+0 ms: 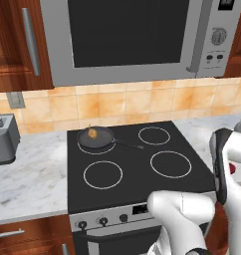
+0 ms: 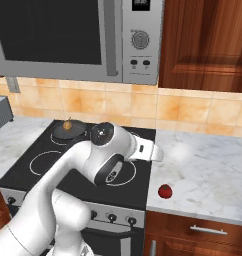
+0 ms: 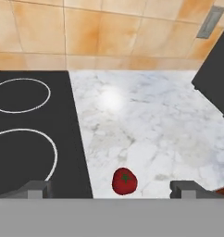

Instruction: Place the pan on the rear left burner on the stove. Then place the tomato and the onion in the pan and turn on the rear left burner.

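The dark pan (image 1: pixel 95 138) rests on the rear left burner (image 1: pixel 94 151) of the black glass stove (image 1: pixel 137 172), its thin handle pointing right. Inside the pan lies the yellow-brown onion (image 1: pixel 92 133), which the right base view also shows as the onion (image 2: pixel 67 125). On the marble counter right of the stove, near its front edge, sits the red tomato (image 2: pixel 165 191). My gripper (image 3: pixel 111 189) hangs above that counter, open, with its fingertips (image 3: pixel 37 188) wide apart. In the hand view the tomato (image 3: pixel 124 180) appears between the tips, untouched.
A row of black knobs (image 1: pixel 103 220) lines the stove's silver front panel. A toaster (image 1: pixel 3 139) stands on the left counter and a microwave (image 1: pixel 127 35) hangs above the stove. A dark box (image 3: pixel 215 78) sits on the right counter (image 2: pixel 208 160).
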